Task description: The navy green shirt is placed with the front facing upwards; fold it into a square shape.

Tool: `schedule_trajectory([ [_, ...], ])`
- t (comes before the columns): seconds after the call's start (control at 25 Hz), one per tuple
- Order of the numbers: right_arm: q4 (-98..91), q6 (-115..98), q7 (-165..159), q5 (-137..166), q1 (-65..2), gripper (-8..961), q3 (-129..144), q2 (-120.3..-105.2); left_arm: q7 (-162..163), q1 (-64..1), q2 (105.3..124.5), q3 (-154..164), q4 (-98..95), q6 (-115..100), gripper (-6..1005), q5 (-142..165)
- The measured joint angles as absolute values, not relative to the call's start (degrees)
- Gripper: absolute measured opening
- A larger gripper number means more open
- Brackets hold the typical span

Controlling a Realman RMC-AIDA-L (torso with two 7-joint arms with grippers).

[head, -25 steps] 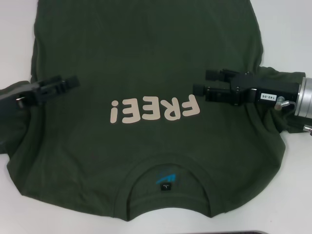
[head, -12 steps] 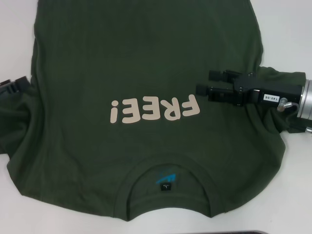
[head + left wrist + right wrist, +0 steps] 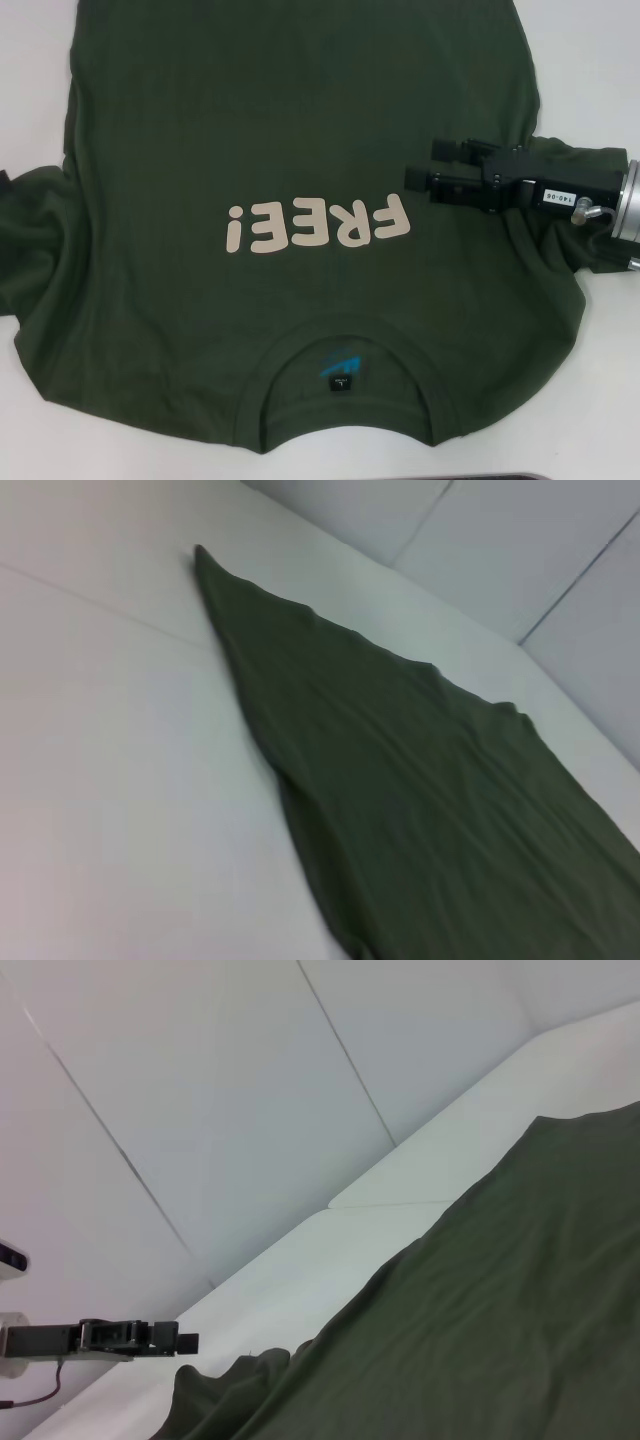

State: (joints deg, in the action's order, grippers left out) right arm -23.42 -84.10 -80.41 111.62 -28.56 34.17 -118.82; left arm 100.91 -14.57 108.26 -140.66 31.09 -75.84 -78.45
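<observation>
One right hand (image 3: 425,178), black, hovers above the shirt's right sleeve seam, beside the lettering; its fingers are apart. Left hand (image 3: 185,1342): gone from the head view since a second ago, when it stood over the left sleeve. One dark olive-green short-sleeved cotton shirt (image 3: 300,120), cream "FREE!" lettering (image 3: 318,224) upward, collar nearest the robot, spread flat on white desk (image 3: 590,60). Judged soft, light, limp; best pinched at sleeve or hem edges.

The navy green shirt (image 3: 300,200) lies spread across the table (image 3: 600,60), collar nearest the robot, right gripper (image 3: 425,175) above its right side.
</observation>
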Motion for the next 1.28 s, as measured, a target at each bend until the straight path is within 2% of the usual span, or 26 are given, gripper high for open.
schedule_trajectory([
  [0.52,-23.5,-84.1,-80.3,111.6,-28.5,899,34.0,-118.75,102.9,-14.4,108.91,-143.5,32.2,-74.7,860,-71.4],
  [1.28,-23.3,-84.1,-80.3,111.6,-28.1,899,33.4,-118.67,104.0,-14.9,108.68,-143.4,32.8,-75.8,860,-66.6],
])
